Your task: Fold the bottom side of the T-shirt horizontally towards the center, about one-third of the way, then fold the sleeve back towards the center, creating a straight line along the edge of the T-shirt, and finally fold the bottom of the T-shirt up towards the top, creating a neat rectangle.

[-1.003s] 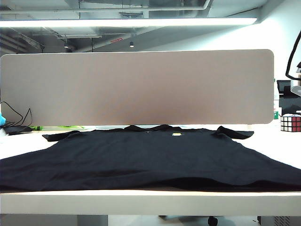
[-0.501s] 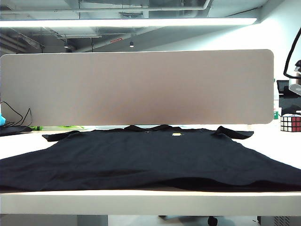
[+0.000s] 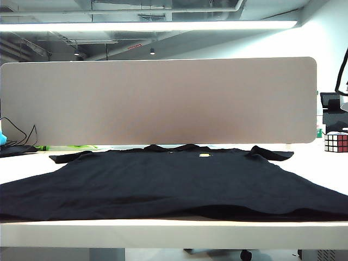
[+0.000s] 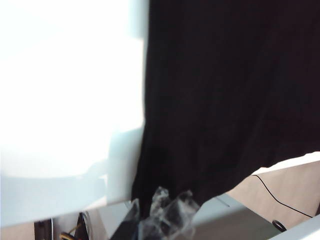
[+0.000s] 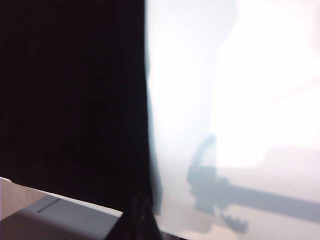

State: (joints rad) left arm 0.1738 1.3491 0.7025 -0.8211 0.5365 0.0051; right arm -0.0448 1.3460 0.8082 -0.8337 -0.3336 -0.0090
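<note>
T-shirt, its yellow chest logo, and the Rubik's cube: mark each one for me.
T-shirt (image 3: 163,185), exterior view, middle of the black front panel.
yellow chest logo (image 3: 204,155), exterior view, centre of the small patch below the collar.
Rubik's cube (image 3: 335,142), exterior view, its front face.

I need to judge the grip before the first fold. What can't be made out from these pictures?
- Left gripper: fingertips blurred, cut off by the left wrist view's edge; grip on the T-shirt unclear.
- Right gripper: dark, edge-cropped in the right wrist view.
- Exterior view: both grippers out of frame.
- Yellow logo: too small.
</note>
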